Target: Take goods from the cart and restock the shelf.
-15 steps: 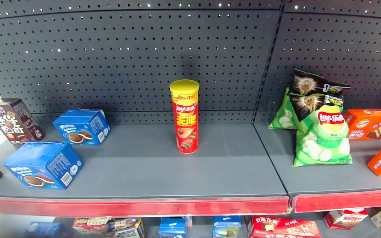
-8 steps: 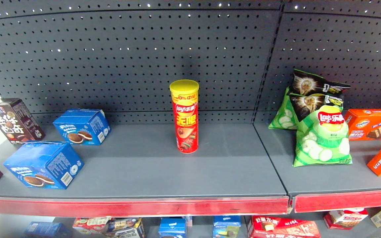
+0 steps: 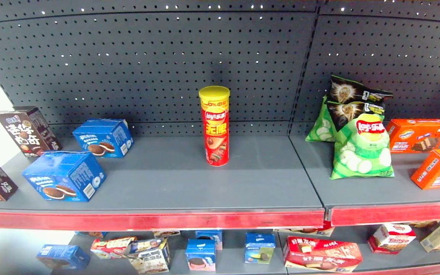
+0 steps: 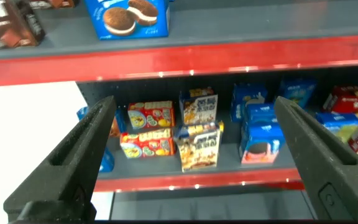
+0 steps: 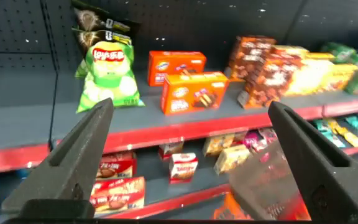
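My left gripper (image 4: 192, 102) is spread wide and holds nothing, and my right gripper (image 5: 191, 104) is just as wide and just as empty. The chip can (image 3: 214, 126) stands upright on the grey shelf (image 3: 166, 183), close to the pegboard back. To the can's left lies a blue cookie box (image 3: 103, 137), with a second blue box (image 3: 64, 175) nearer the front edge and a dark brown box (image 3: 29, 130) farther out. To the can's right two green chip bags with black tops stand one in front of the other, and beyond them sit orange boxes (image 3: 418, 134).
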Available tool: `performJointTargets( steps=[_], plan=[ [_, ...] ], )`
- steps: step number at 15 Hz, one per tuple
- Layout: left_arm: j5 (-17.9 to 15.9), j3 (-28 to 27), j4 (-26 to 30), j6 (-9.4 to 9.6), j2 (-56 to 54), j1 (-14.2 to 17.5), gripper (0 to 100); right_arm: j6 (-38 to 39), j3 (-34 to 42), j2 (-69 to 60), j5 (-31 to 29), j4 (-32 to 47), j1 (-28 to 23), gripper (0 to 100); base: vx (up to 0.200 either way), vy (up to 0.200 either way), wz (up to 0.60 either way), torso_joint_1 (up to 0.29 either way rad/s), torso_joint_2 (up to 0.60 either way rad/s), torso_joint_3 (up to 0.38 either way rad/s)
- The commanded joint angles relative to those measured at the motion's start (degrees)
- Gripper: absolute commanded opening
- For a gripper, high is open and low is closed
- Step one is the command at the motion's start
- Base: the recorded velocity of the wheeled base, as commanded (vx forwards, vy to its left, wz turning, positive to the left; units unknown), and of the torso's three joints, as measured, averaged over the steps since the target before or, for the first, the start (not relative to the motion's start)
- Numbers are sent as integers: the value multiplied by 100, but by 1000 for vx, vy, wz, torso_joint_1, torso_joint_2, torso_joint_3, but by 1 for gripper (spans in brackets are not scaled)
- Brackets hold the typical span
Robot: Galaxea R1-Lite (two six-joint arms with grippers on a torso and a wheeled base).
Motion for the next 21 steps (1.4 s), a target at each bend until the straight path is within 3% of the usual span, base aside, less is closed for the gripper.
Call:
performJointTargets(
  steps=[1,4,7,17,21],
  plan=[
    [-2,1,-1,2,-2,1,100,12,214,-102,72,100,33,100,0,0,0,0,0,0],
    [16,1,-1,-33,-2,1,100,-6,399,-234,529,135,-20,100,0,0,0,0,0,0],
    [7,1,-1,-24,-2,1,100,-23,522,-330,942,205,-398,100,0,0,0,0,0,0],
    [7,1,-1,-33,-2,1,100,-146,610,-541,1205,372,-512,100,0,0,-540,4,1,2],
    [16,1,-1,-42,-2,1,100,-146,619,-647,1381,372,-512,100,0,0,0,0,0,0]
  ],
)
